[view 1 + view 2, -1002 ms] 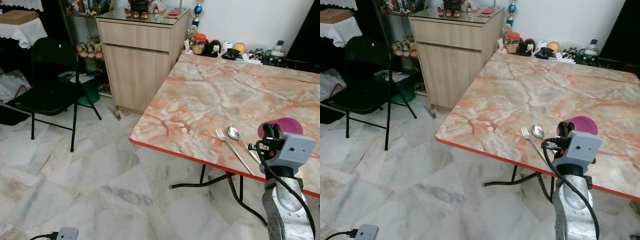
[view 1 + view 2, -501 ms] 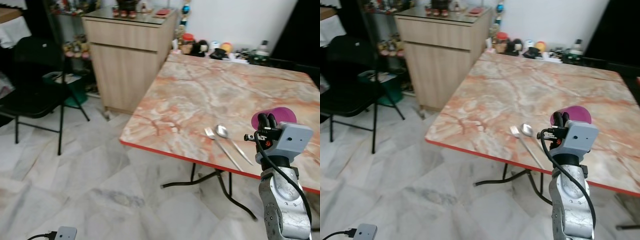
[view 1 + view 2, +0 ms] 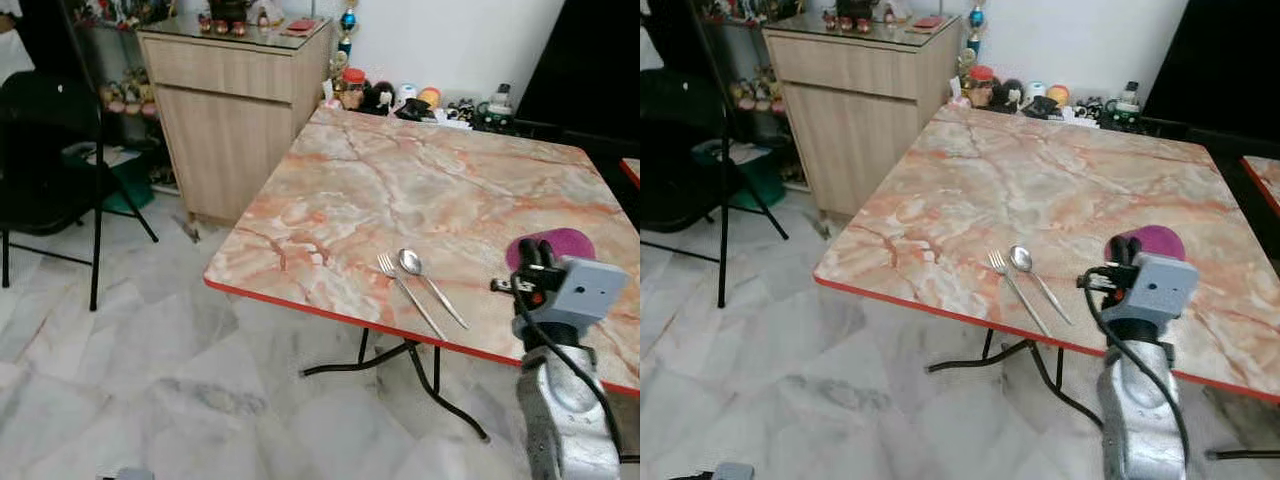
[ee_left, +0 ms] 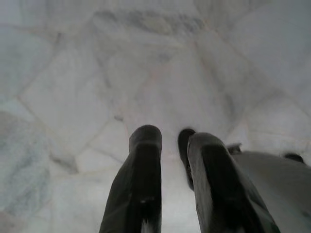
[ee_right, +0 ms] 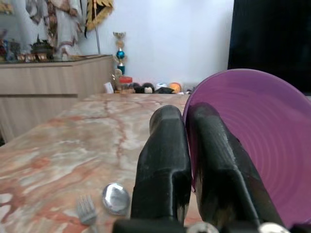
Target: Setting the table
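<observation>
My right gripper (image 3: pixel 535 258) is shut on the rim of a purple cup (image 3: pixel 562 243), held tilted over the front right part of the marble-patterned table (image 3: pixel 400 190). In the right wrist view the cup (image 5: pixel 252 145) rises beside the two fingers (image 5: pixel 163 160), clamped between them. A fork (image 3: pixel 408 291) and a spoon (image 3: pixel 428 282) lie side by side near the table's red front edge, left of the gripper. My left gripper (image 4: pixel 167 138) hangs over the pale tiled floor, fingers slightly apart with nothing between them.
A wooden cabinet (image 3: pixel 235 100) stands at the table's far left corner. A black folding chair (image 3: pixel 50 150) is further left. Small jars and ornaments (image 3: pixel 400 97) line the wall behind the table. A second table's red edge (image 3: pixel 630 168) shows at far right.
The camera has shifted, so the table now sits more to the left and centre. My right gripper still holds the purple cup but further right over the table.
</observation>
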Controlling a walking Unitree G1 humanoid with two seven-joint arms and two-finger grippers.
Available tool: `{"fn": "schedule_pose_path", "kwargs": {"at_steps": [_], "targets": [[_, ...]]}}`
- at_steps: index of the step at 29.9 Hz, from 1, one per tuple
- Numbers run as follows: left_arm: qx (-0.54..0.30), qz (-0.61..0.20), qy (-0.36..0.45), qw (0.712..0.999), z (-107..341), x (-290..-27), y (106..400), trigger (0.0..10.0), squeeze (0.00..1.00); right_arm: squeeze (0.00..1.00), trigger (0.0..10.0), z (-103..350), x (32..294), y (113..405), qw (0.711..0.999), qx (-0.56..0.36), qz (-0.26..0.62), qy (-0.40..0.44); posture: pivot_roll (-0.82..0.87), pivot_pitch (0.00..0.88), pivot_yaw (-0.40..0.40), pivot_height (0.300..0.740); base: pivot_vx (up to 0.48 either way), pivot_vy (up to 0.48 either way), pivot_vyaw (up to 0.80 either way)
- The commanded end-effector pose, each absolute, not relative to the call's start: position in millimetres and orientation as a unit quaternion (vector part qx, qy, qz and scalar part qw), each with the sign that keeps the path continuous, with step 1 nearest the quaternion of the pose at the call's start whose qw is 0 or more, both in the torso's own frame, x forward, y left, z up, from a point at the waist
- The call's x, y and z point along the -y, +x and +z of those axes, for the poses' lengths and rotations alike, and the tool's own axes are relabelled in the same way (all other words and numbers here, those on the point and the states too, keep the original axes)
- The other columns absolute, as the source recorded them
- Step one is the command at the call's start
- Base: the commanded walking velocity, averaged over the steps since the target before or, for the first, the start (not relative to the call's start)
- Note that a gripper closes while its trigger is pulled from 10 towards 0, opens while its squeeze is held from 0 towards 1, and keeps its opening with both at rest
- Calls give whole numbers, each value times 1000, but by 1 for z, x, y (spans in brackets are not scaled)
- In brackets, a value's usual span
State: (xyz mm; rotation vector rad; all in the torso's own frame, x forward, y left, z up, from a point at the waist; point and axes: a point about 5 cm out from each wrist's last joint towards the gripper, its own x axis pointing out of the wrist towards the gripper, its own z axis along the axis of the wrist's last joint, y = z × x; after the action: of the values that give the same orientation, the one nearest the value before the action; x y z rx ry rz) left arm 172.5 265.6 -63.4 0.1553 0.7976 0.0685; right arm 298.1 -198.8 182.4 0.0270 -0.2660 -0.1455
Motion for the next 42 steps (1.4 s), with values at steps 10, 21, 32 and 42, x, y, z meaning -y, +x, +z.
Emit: {"fn": "schedule_pose_path", "kwargs": {"at_steps": [10,21,32,42], "targets": [[-398,26,65,915,-70,-257,164,10000,0,0,10000,188,207,299,987,139,-84,16,38,115,-33,740,0,-240,-389],[-403,32,65,912,-71,-262,158,10000,0,0,10000,191,201,304,986,146,-74,16,40,120,-32,740,0,-218,0],[-397,33,73,914,-66,-267,165,10000,0,0,10000,190,205,305,986,145,-85,14,42,122,-22,740,0,-175,0],[-396,32,71,915,-65,-266,168,10000,0,0,10000,190,207,306,985,144,-90,15,44,121,-22,740,0,-480,0]]}}
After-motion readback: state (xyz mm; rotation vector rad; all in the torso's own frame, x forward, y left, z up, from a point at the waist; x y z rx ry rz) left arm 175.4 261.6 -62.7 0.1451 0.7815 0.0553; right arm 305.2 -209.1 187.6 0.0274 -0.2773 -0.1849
